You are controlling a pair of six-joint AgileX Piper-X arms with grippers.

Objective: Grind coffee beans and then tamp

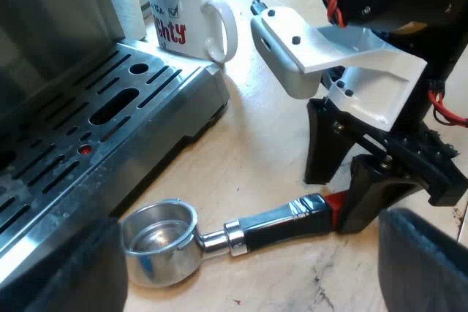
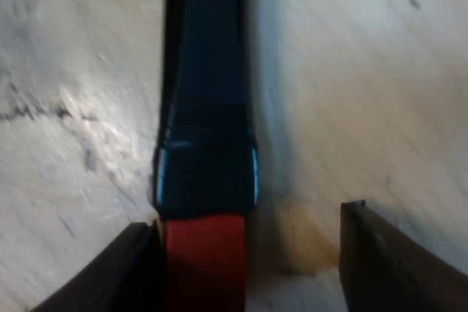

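The metal holder [image 1: 157, 239] lies loose on the wooden table beside the espresso machine [image 1: 88, 107], its basket looking empty. Its dark handle [image 1: 281, 221] points away from the machine and ends in red. My right gripper [image 1: 347, 188] is down at that red end. In the right wrist view the handle [image 2: 205, 107] and its red end [image 2: 205, 261] lie between the right gripper's [image 2: 248, 268] open fingers; one finger [image 2: 131, 268] is against the red end, the other finger [image 2: 395, 253] stands apart from it. My left gripper [image 1: 245, 261] hovers open above the holder, holding nothing.
A white mug [image 1: 186, 9] with red lettering stands on the table by the corner of the machine's slotted drip tray [image 1: 110, 100]. Bare wooden table [image 1: 270, 137] lies between the machine and the right arm.
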